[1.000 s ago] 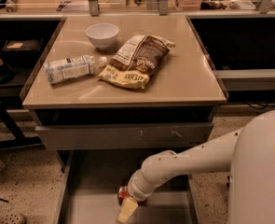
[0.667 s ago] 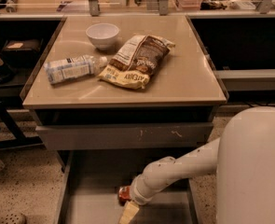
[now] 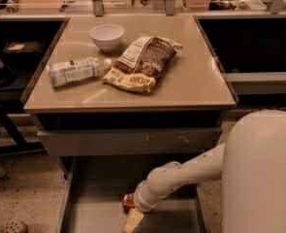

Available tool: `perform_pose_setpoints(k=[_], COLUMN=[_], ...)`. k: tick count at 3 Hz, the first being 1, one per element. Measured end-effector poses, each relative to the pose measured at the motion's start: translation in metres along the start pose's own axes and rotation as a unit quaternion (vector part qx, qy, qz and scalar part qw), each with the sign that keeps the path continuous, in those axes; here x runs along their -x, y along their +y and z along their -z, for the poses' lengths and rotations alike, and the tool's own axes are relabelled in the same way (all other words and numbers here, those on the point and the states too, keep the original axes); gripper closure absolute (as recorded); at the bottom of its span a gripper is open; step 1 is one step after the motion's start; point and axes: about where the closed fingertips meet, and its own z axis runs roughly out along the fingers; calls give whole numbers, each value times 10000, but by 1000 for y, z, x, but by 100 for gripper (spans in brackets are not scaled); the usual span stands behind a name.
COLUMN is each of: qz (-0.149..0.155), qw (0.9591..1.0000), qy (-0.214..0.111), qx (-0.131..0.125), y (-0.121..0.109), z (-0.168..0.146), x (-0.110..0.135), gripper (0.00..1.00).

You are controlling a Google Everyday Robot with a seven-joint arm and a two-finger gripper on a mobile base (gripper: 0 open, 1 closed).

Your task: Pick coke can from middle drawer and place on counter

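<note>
Middle drawer holds jaws, still beside coke can.

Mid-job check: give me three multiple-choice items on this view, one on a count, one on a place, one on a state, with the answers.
1. How many things lie on the counter?
A) three
B) one
C) five

2. Where is the coke can?
A) on the counter
B) held high in the air
C) in the middle drawer, beside the tool

3. How does the water bottle rest?
A) upright
B) on its side
C) upside down

Answers:
1 A: a bowl, the water bottle and a chip bag are on it.
2 C: the red can shows low in the open drawer, right by the tool at the arm's end.
3 B: it lies flat, cap towards the chip bag.
</note>
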Motion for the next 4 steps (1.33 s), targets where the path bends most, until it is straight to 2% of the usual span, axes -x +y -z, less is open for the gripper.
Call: perform_pose_setpoints(k=[1,2,4], qz=[61,65,65], qw=[10000,9999,9999], qy=[58,65,65], qx=[-52,-52,-52], y=[-14,-14,-14], z=[-12,-13,-13], x=[2,2,2], gripper=[0,18,65])
